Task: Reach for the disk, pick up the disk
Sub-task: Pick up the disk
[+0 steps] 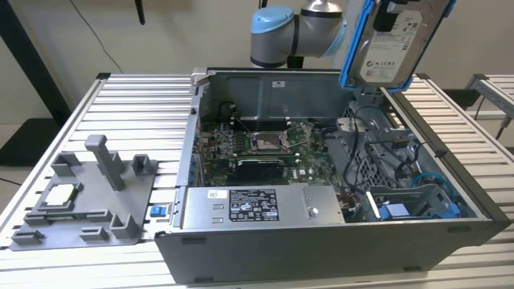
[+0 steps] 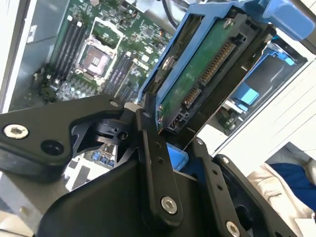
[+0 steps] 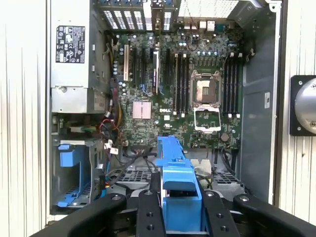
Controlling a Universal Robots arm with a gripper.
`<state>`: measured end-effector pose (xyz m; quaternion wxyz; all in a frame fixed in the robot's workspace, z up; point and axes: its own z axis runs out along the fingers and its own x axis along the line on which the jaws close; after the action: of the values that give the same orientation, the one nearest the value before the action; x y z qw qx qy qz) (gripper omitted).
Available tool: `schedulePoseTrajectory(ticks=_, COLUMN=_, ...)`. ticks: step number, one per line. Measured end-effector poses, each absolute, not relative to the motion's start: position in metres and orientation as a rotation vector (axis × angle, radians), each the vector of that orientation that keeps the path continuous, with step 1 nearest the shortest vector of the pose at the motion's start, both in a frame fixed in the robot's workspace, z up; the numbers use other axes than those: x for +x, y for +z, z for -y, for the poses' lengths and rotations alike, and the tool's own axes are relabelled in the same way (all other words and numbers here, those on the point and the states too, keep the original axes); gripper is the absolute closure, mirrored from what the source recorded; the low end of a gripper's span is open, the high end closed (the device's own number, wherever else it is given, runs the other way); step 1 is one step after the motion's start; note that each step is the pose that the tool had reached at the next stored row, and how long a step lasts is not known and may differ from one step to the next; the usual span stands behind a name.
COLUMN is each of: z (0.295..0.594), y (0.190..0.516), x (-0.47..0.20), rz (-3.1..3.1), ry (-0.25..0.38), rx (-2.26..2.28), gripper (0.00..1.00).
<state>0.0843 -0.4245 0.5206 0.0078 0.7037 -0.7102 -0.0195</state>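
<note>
In the exterior view, the disk [image 1: 399, 39] is hanging high above the open computer case [image 1: 321, 241], well clear of its walls, with the robot arm [image 1: 293, 30] behind it; the power-supply box [image 1: 261, 206] is sitting untouched inside.

In the second wrist view, the gripper [image 2: 170, 138] is clamping its black fingers [image 2: 150, 158] on the drive's blue bracket [image 2: 207, 15], jaws closed against its edges.

In the first wrist view, the bracket is sitting between the fingers, above the motherboard [image 3: 182, 89].

Judging from this, the reach and pickup are looking complete.
</note>
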Motion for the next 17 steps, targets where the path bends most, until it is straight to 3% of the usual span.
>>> schedulePoseTrajectory(ticks=17, z=0.492, y=0.517, x=0.085, rz=2.219, ry=-0.066, rx=2.197, gripper=1.00)
